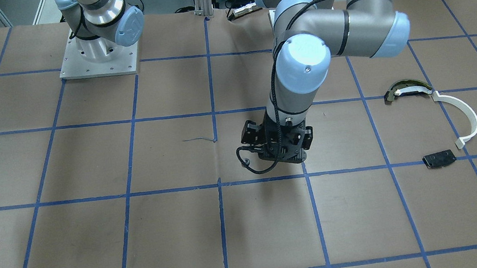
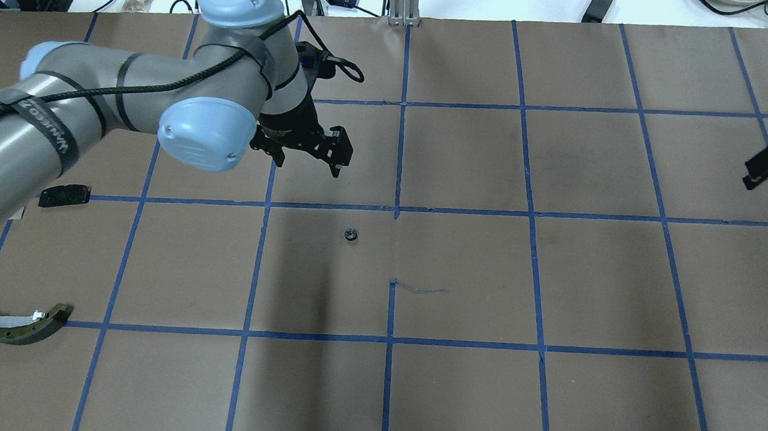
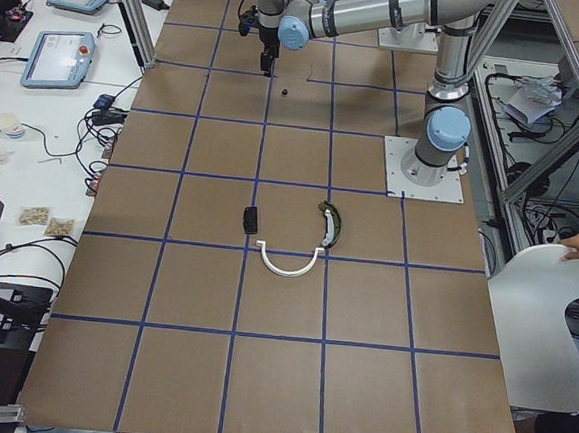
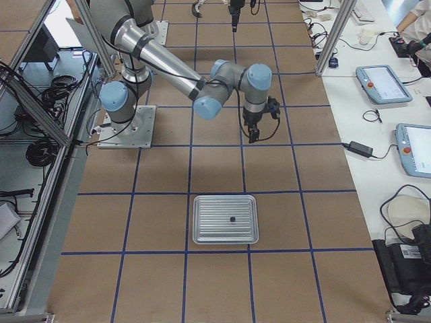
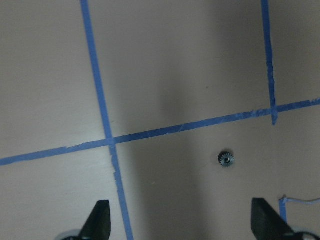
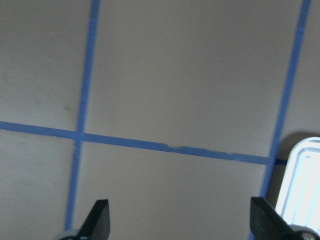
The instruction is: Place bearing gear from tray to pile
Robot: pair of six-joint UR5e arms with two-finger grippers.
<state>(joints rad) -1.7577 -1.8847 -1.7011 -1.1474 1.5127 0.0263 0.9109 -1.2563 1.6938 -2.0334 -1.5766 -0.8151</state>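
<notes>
Black, toothed and tiny, with a pale bore at the middle: gear (image 5: 226,159). Lies flat and alone on bare table (image 2: 462,269), near the centre, well apart from tray (image 4: 225,197) and from pile (image 3: 287,271) of arc (image 1: 464,107), curved piece (image 1: 404,89) and plate (image 1: 439,159). Looks like mid-transfer: out of tray, not yet at pile. Hanging above, offset to one side: left gripper (image 5: 182,222), jaws wide, holding nothing. Near tray's corner: right gripper (image 6: 180,222), likewise spread and empty. Next, probably: centre left gripper over gear, descend, pinch across the teeth, carry to pile. Calls for precise aim; so small and flat, likely to skid.
</notes>
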